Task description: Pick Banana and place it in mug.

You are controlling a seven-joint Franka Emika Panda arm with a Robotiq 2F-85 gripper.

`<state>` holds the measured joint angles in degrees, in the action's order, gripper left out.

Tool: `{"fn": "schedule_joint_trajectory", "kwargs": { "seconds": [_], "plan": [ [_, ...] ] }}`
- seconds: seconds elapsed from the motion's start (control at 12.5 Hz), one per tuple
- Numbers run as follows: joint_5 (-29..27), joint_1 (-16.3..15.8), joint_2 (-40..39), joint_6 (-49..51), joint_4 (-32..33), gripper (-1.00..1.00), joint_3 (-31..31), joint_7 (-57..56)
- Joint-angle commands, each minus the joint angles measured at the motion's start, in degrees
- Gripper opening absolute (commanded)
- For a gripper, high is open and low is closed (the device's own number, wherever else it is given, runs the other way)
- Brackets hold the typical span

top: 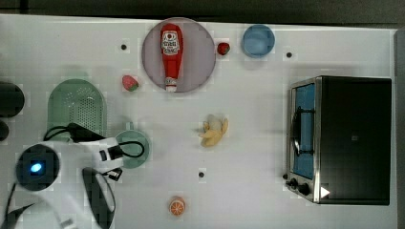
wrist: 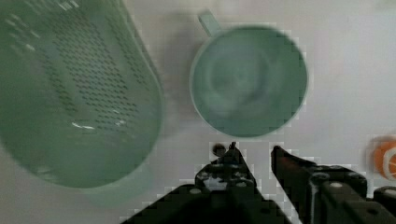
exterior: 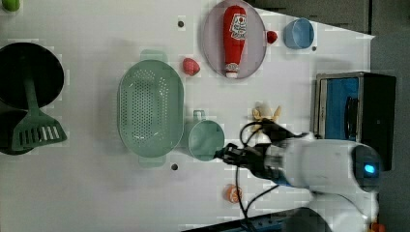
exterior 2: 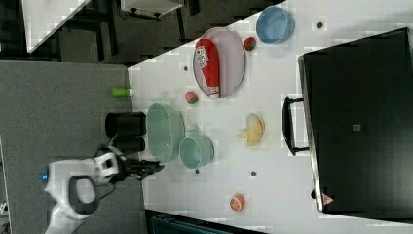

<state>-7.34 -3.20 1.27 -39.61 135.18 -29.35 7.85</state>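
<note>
The pale yellow, partly peeled banana (top: 214,131) lies on the white table near its middle, well apart from the arm; it also appears as the banana (exterior 2: 252,130) in the right view. The teal-green mug (top: 138,143) stands upright and holds nothing, next to the colander. In the wrist view the mug (wrist: 250,81) sits just beyond my gripper (wrist: 254,154), whose two black fingers (wrist: 233,156) stand apart with nothing between them. My gripper (exterior: 221,154) hovers at the mug's (exterior: 205,140) edge on the left view's right.
A green perforated colander (top: 76,107) borders the mug. A pink plate (top: 200,57) carries a ketchup bottle (top: 171,55); two strawberries (top: 130,83) and a blue cup (top: 258,40) lie nearby. A toaster oven (top: 344,138) stands at the top view's right. An orange slice (top: 177,206) is near the front edge.
</note>
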Motion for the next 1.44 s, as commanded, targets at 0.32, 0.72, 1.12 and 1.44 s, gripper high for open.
{"fn": "schedule_joint_trajectory", "kwargs": {
  "seconds": [0.32, 0.72, 1.12, 1.44],
  "plan": [
    [0.1, 1.7, -3.9, -6.8, 1.5, 0.27, 2.3, 3.7],
    [-0.1, 1.7, -0.1, -6.7, 0.1, 1.00, 3.0, 3.7],
    [-0.1, 2.3, 7.8, 0.8, -4.1, 1.00, 7.2, 3.7],
    [0.2, 2.9, 11.7, 16.2, -12.1, 1.00, 16.7, -0.1]
  ]
}}
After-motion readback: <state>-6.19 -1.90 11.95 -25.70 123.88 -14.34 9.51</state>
